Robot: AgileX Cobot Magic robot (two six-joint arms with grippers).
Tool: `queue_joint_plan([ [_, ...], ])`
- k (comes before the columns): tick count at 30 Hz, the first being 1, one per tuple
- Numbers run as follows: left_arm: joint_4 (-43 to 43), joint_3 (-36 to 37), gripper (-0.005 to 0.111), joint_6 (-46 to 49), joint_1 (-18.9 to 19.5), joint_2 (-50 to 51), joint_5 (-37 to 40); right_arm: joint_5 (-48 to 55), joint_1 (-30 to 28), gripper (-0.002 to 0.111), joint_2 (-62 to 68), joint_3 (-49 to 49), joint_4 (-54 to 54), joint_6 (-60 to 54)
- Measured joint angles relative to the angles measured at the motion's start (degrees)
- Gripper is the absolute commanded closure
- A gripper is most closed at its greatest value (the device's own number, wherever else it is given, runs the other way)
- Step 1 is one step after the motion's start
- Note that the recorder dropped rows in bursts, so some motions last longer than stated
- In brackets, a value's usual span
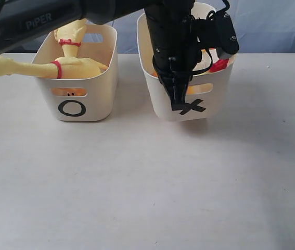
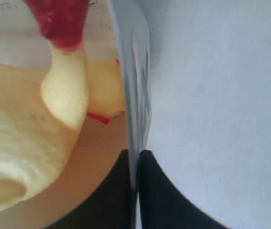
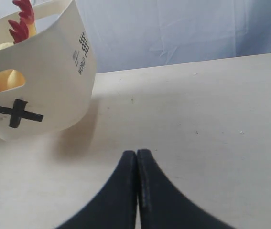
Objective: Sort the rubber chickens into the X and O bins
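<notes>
The X bin (image 1: pixel 217 99) stands on the right and the O bin (image 1: pixel 98 94) on the left. Two rubber chickens with red neck bands lie in the O bin, one (image 1: pixel 77 67) hanging over its left rim, the other (image 1: pixel 70 37) behind it. A third chicken (image 1: pixel 219 66) is inside the X bin, mostly hidden by the arm. My left gripper (image 1: pixel 178 103) reaches across and is shut on the X bin's front wall (image 2: pixel 133 71), with that chicken (image 2: pixel 30 143) just inside. My right gripper (image 3: pixel 136 152) is shut and empty over the table, beside the X bin (image 3: pixel 54 90); red feet poke above the rim.
The black left arm (image 1: pixel 59 18) crosses above the O bin from the upper left. The pale table (image 1: pixel 137 182) runs in front of both bins. A blue-grey backdrop (image 1: pixel 272 26) rises behind the table's far edge.
</notes>
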Motion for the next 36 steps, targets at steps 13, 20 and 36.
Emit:
queue_joint_plan([
  [13, -0.9, 1.7, 0.095, 0.5, 0.0, 4.2, -0.1, 0.0, 0.0, 0.109, 0.0, 0.0, 0.0, 0.0],
  [20, 2.2, 1.6, 0.057, -1.4, 0.0, 4.1, -1.4, 0.0, 0.0, 0.109, 0.0, 0.0, 0.0, 0.0],
  [36, 7.4, 1.6, 0.075, -16.9, 0.0, -9.6, -1.9, 0.0, 0.0, 0.109, 0.0, 0.0, 0.0, 0.0],
])
